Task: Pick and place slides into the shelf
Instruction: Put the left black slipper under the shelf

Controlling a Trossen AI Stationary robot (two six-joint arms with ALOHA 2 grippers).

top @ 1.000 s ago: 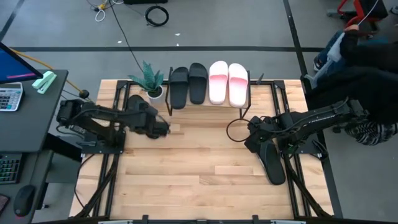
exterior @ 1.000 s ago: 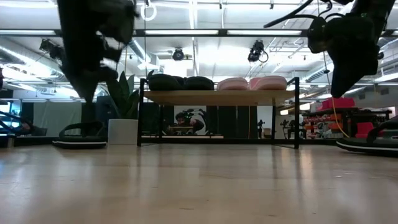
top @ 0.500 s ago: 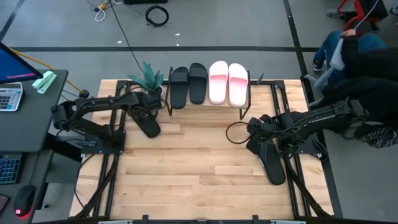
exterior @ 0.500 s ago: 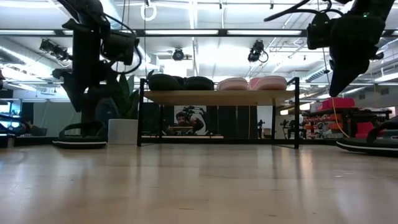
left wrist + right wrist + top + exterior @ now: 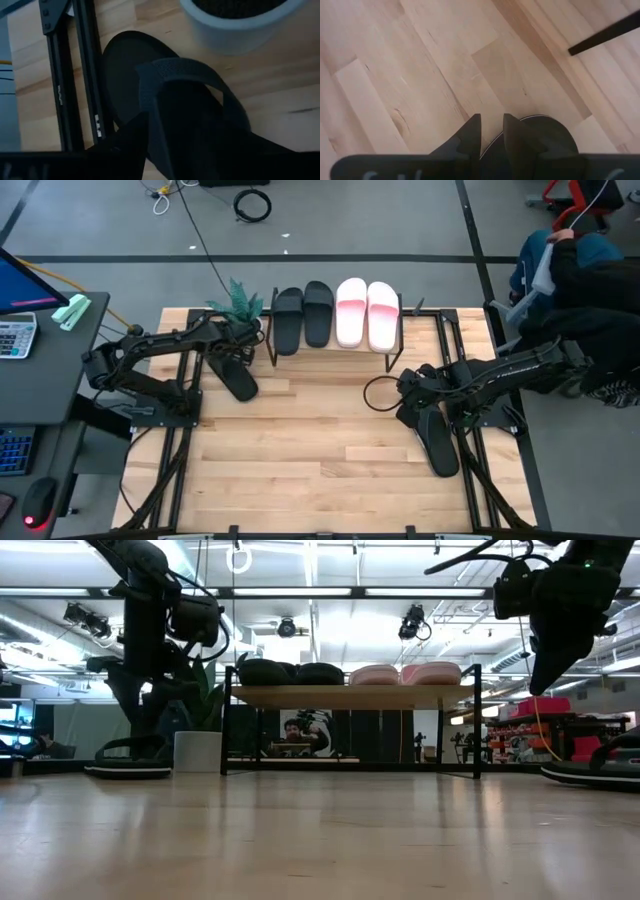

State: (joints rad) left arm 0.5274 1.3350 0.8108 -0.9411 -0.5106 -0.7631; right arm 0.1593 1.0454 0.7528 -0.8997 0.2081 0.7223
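We see the wooden bench [image 5: 300,450] from above, with the shelf [image 5: 335,345] at its upper centre edge. On the shelf sit four slides side by side: two black slides [image 5: 302,316] on the left half and two pink slides [image 5: 366,313] on the right half. In the low view the shelf's wood board [image 5: 350,695] carries the same four, dark humps to the left and pale ones to the right.

A fifth black slide [image 5: 237,377] lies on the bench at the left of the frame, just below a potted plant [image 5: 240,308] with a white pot. The left end effector [image 5: 222,352] hangs right over this slide; in the left wrist view its dark fingers [image 5: 132,137] sit at the slide's strap [image 5: 175,70], but we cannot tell whether they are spread or closed on it.

A sixth black slide [image 5: 437,442] lies at the right of the frame, pointing toward the lower right. The right end effector [image 5: 413,402] hovers at that slide's upper end. In the right wrist view its fingers [image 5: 472,131] stand narrow, with only a thin gap between them and nothing gripped, above the rounded tip of the slide [image 5: 550,131].

A person in dark clothes [image 5: 580,290] sits at the upper right, off the bench.
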